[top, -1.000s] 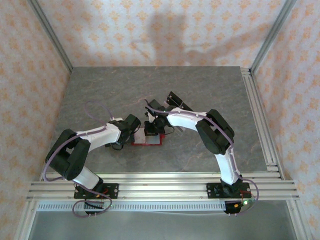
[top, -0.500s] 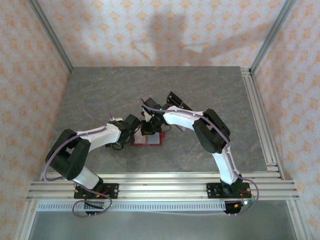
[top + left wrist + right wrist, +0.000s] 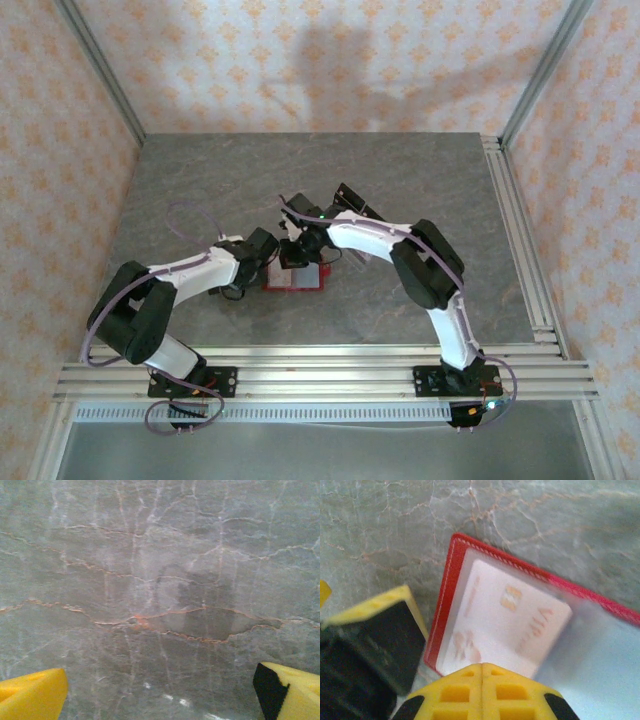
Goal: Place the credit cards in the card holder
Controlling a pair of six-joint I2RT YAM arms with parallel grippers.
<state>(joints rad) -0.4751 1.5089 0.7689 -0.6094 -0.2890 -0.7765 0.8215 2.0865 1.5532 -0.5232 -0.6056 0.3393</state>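
Card holder: lies opened flat on the grey marbled table, near the middle, between the two wrists.
Holder's long axis: in the top view it runs left to right, about level with the near edge of the table.
Holder in the right wrist view: turned on a slant; its stitched red rim runs from the upper left down to the lower right, and one red corner points up and to the left.
Credit card: pale pinkish, lying on the holder's left half, apparently under a clear pocket; its upper edge runs along the red rim. The chip and faint print face up.
Other half of the holder: pale and blurred at the right of the right wrist view.
Right gripper: yellow fingertips pressed together, with nothing visible between them, right at the card's near edge.
Left gripper: fingers spread wide, with bare table between them.
Left gripper's place: one yellow-and-black finger stands just beside the holder's left red edge; whether it touches cannot be told.
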